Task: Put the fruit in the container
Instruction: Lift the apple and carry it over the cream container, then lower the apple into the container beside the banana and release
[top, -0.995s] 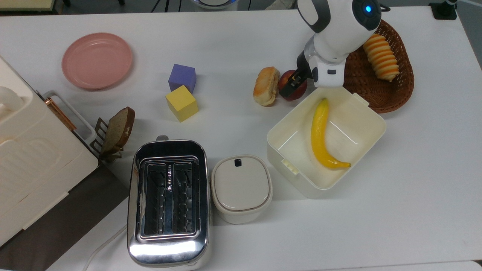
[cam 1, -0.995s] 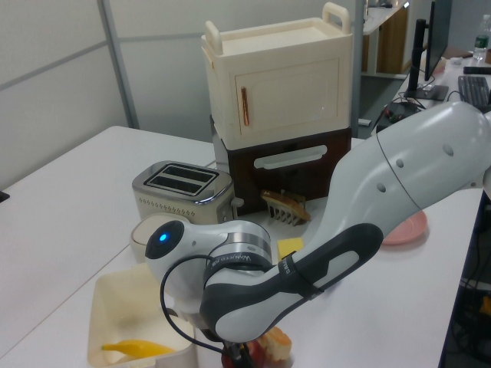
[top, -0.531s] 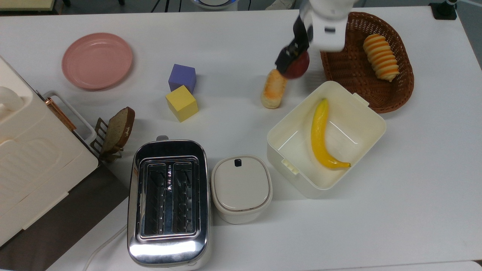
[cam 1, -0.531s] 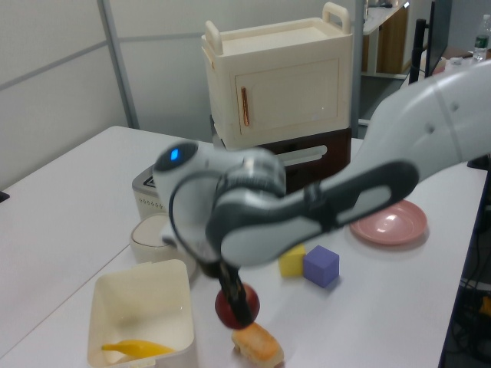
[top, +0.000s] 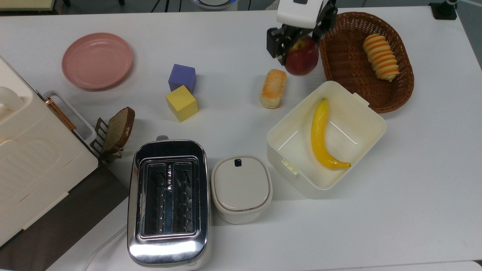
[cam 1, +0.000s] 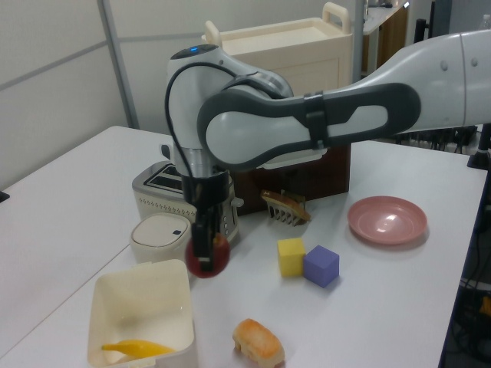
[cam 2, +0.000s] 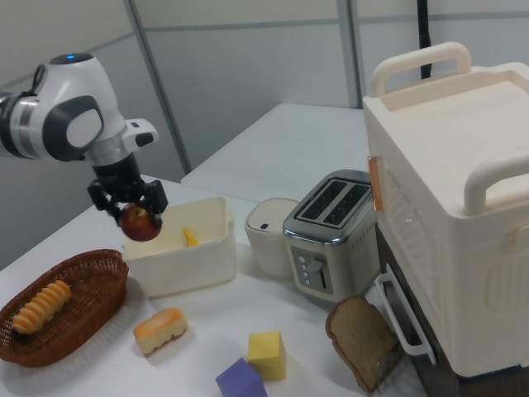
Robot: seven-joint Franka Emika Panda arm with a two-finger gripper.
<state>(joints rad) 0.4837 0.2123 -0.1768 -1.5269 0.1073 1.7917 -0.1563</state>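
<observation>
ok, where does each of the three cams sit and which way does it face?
Top view: overhead, looking straight down at the table; gripper holding the fruit.
Left view: raised, beyond the container, facing the toaster; forearm, wrist, gripper.
Right view: from the cabinet end, facing the wicker basket; wrist and gripper.
All three share the fruit, container and bread roll.

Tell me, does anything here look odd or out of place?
Mostly the slice of bread: it leans in a small rack against the cabinet beside the toaster, whose slots are empty. Nothing looks spilled or broken.
</observation>
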